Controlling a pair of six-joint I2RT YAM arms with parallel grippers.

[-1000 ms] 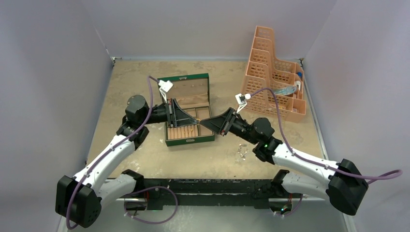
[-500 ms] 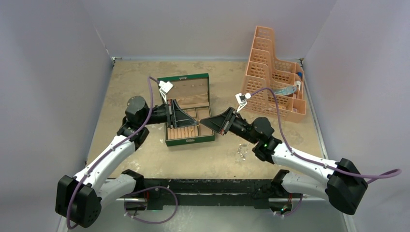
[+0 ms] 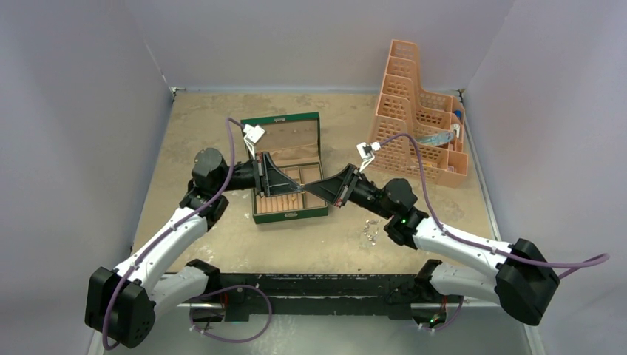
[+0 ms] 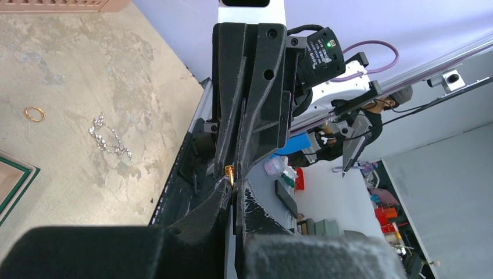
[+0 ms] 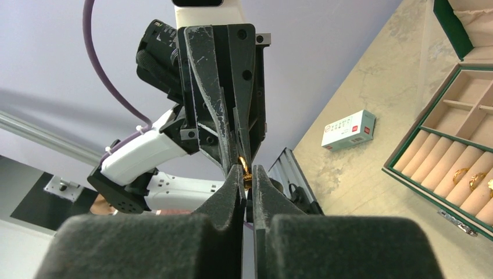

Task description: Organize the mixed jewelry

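Note:
Both grippers meet tip to tip just above the open green box (image 3: 290, 215). A small gold ring (image 4: 231, 172) sits pinched at the fingertips of my left gripper (image 4: 232, 185), which is shut on it. My right gripper (image 5: 246, 172) faces it and its jaws stand nearly together around the same gold ring (image 5: 244, 165). In the top view, left gripper (image 3: 301, 188) and right gripper (image 3: 308, 186) touch noses. More gold rings (image 5: 462, 174) lie in the box's ridged rolls. A silvery chain (image 4: 109, 136) and a loose gold ring (image 4: 34, 114) lie on the table.
An orange plastic rack (image 3: 418, 111) stands at the back right. The box's lid (image 3: 288, 137) stands open toward the back. A small white carton (image 5: 347, 130) lies on the table. The silvery chain (image 3: 369, 234) lies close to the right arm's wrist.
The right gripper's jaws have closed in on the ring held by the left gripper, and it has edged slightly left. The left arm has stayed still.

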